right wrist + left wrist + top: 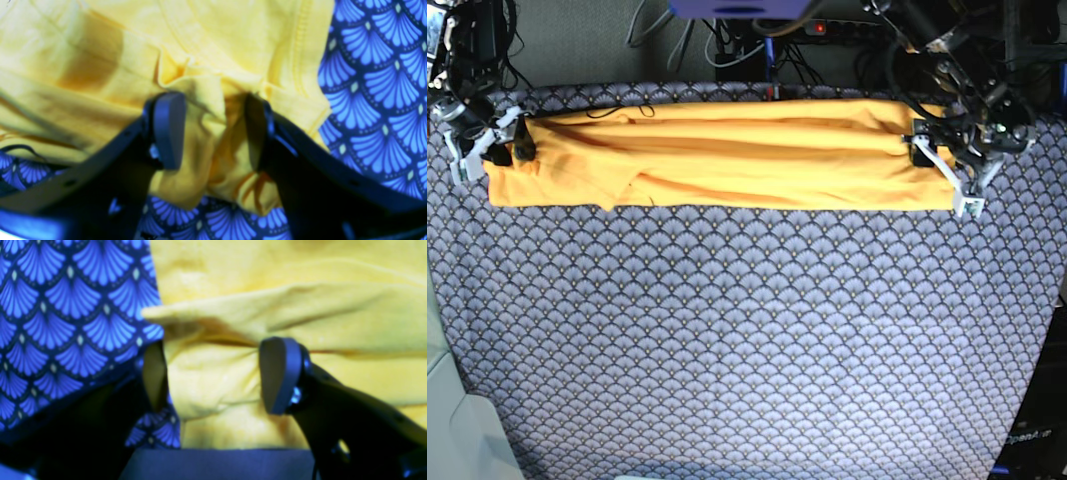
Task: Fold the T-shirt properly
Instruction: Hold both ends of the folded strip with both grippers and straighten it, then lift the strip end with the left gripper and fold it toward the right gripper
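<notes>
In the left wrist view, a bunched fold of the T-shirt (213,383) is seen between the spread fingers of the left gripper (213,376); whether it is pinched cannot be told. The scale-patterned cloth (66,313) lies beside it.

In the right wrist view, a gathered wad of yellow fabric is clasped between the fingers of the right gripper (213,130).

In the base view, the T-shirt (727,155) is stretched as a long band across the far edge of the covered table, with cables (727,40) behind.
</notes>
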`<state>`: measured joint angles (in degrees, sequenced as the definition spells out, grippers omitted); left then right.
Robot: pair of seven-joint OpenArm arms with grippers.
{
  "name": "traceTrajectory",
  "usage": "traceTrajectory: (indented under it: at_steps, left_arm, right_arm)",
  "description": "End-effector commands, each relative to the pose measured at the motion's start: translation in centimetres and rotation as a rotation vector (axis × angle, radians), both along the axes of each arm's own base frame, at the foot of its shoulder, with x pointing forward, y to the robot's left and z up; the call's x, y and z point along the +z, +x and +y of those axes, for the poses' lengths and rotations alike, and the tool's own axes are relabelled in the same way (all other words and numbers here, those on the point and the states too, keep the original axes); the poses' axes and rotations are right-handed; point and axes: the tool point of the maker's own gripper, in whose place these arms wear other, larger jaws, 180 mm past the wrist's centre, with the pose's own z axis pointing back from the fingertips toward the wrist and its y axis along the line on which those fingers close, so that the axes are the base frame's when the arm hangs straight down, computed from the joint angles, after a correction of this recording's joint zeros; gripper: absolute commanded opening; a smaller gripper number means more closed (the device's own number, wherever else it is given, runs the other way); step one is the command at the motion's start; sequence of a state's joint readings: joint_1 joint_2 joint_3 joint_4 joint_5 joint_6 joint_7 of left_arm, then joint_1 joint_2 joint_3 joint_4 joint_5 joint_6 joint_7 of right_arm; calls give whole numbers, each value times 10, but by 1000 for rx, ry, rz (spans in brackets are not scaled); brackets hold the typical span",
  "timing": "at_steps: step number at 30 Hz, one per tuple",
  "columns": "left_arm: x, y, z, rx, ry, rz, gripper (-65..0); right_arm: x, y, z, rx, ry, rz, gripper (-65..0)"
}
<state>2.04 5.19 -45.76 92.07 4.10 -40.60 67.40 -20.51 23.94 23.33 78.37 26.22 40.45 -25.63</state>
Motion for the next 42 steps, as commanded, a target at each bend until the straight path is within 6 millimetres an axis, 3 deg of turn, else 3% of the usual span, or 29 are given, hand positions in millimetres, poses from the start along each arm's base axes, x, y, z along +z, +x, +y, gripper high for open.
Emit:
traceTrajectory:
  at_steps: [1, 8, 10, 12, 16, 17, 26, 32, 37, 42]
  left_arm:
    - [-21, -26, 3, 11, 15, 136, -238]
    - [-55, -41, -20, 9, -93, 190, -243]
    - [-59, -43, -29, 8, -114, 197, -277]
    - [-60, -44, -32, 7, -120, 201, -361]
    - [-62, -46, -38, 5, -131, 210, -612]
    - [-63, -46, -39, 1, -132, 212, -650]
    - [-58, -49, -46, -6, -133, 237, -650]
    - [-33, -46, -28, 4, -51, 214, -650]
    - [0, -37, -7, 20, 46, 137, -650]
    - [26, -19, -12, -39, 109, 80, -650]
  right_arm:
    - [-3, -4, -4, 8, -25, 34, -336]
    - [-2, 1, -4, 5, -24, 24, -336]
    - [-1, 2, -4, 5, -24, 22, -336]
    - [-1, 3, -4, 7, -25, 20, -336]
    - [-1, 2, -4, 6, -24, 21, -336]
    - [-1, 2, -4, 6, -24, 21, -336]
    - [-1, 2, -4, 6, -24, 21, -336]
    - [-1, 2, -4, 6, -24, 21, -336]
    - [-1, 2, -4, 6, -24, 21, -336]
    - [-1, 3, -2, 12, -23, 20, -336]
